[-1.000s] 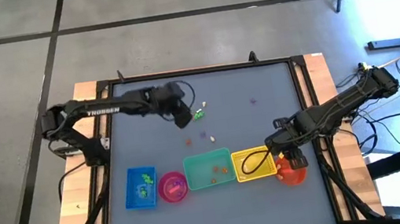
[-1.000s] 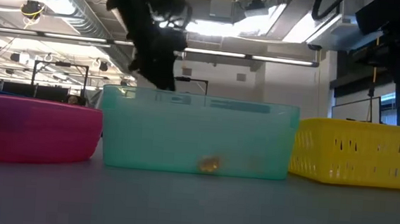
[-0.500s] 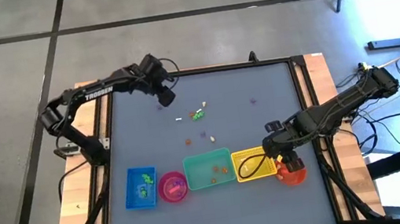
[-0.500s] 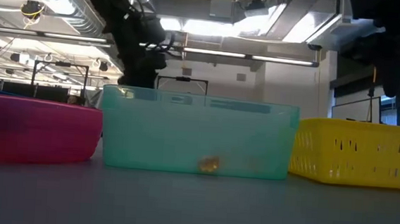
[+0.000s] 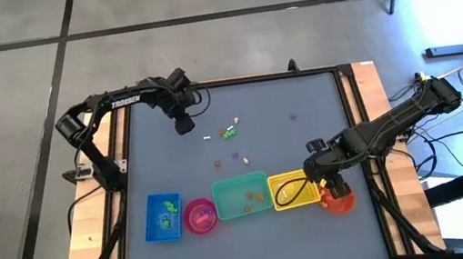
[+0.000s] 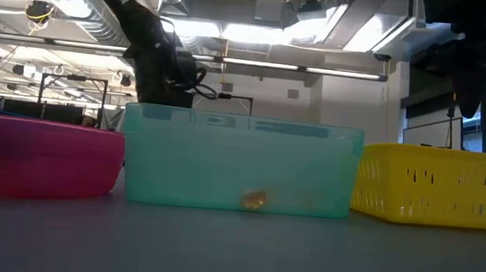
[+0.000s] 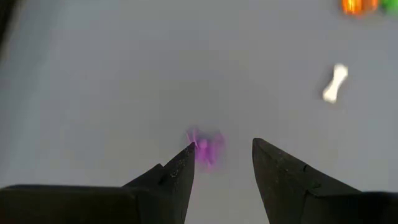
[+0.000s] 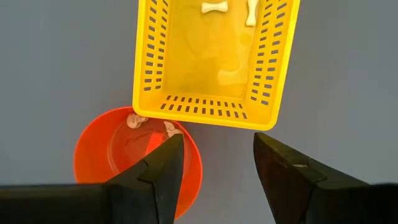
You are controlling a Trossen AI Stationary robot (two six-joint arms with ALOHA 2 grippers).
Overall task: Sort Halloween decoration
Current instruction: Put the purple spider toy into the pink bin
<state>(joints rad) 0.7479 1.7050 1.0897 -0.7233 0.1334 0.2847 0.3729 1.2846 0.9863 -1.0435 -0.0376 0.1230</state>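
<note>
Small Halloween trinkets lie loose on the grey table: a green one (image 5: pixel 230 132), a white bone (image 7: pixel 334 83), an orange one (image 5: pixel 216 162) and purple ones (image 5: pixel 237 157) (image 5: pixel 292 118). My left gripper (image 5: pixel 183 126) stands open near the table's far left, pointing down. A purple trinket (image 7: pixel 205 148) lies on the table below the gap between its fingertips (image 7: pixel 224 152), close to one fingertip. My right gripper (image 5: pixel 316 169) hangs open above the gap between the yellow basket (image 8: pixel 214 56) and the orange bowl (image 8: pixel 121 152), holding nothing.
Along the near edge stand a blue tray (image 5: pixel 164 217), a pink bowl (image 5: pixel 199 216), a teal bin (image 5: pixel 242 196) with orange pieces, the yellow basket (image 5: pixel 294 189) with white bones and the orange bowl (image 5: pixel 338 198). In the low view the teal bin (image 6: pixel 241 162) hides the left fingertips.
My left gripper has swung from the table's middle, beside the green trinket, toward the far left corner. It then came down over the purple trinket and turned about its own axis on the way. Its fingers have stayed open.
</note>
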